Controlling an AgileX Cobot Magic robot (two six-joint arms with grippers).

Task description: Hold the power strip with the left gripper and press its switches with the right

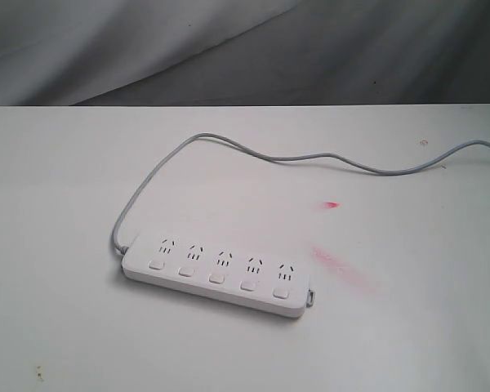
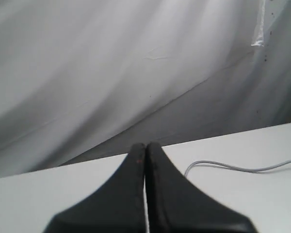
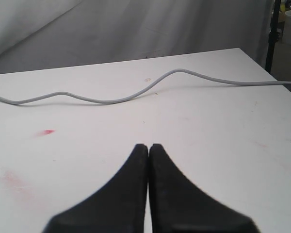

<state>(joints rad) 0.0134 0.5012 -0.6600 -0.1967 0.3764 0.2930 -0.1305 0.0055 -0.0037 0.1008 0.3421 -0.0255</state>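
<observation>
The white power strip (image 1: 217,274) lies flat on the table, slanting down to the right, with five sockets and a row of square switches (image 1: 217,278) along its near side. Its thin grey cord (image 1: 253,155) loops from the left end towards the back and runs off to the right. No arm shows in the exterior view. In the left wrist view my left gripper (image 2: 145,146) is shut on nothing, above the table with a bit of cord (image 2: 233,167) beyond it. My right gripper (image 3: 149,147) is shut and empty too, over bare table, with the cord (image 3: 136,94) lying farther off.
The white table (image 1: 65,188) carries a red spot (image 1: 331,204) and a pink smear (image 1: 339,263) right of the strip. Grey cloth (image 1: 229,49) hangs behind the table. A dark stand (image 3: 273,34) rises past the table's corner in the right wrist view.
</observation>
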